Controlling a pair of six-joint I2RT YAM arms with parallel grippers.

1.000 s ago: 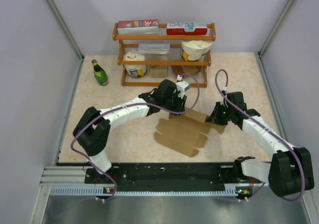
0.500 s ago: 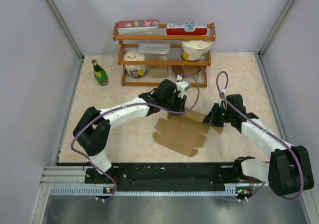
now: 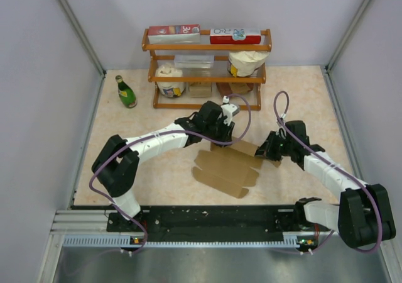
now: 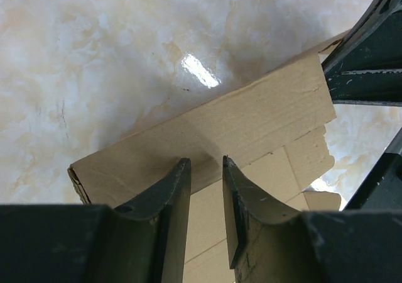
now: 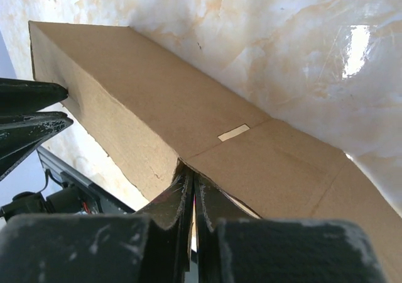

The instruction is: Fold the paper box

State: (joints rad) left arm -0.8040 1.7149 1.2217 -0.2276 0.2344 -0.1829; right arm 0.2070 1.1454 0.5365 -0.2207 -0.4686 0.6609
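From the overhead camera I see the paper box near the middle of the surface. It is a plain brown die-cut sheet, mostly lying flat, with its tabbed edge toward 6 o'clock. The long panel on its 12 o'clock side is raised as a wall.

My left end effector sits at the box's 12 o'clock edge. On the left wrist camera its fingers stand partway open, with a narrow gap between them, and the tips rest against the raised panel. I see only cardboard behind that gap and nothing pinched in it.

My right end effector is at the box's 2 o'clock corner. On the right wrist camera its fingers are pressed fully together and seem to pinch the thin cardboard. The tips touch the lower edge of the cardboard, just where a crease separates the raised wall from the flatter end flap. In the same view the left arm's fingers show at 9 o'clock, by the far end of the wall.

At 12 o'clock on the surface stands a wooden rack with red-and-white cartons on top and white tubs below. A green bottle stands upright at about 10 o'clock, well apart from the box.
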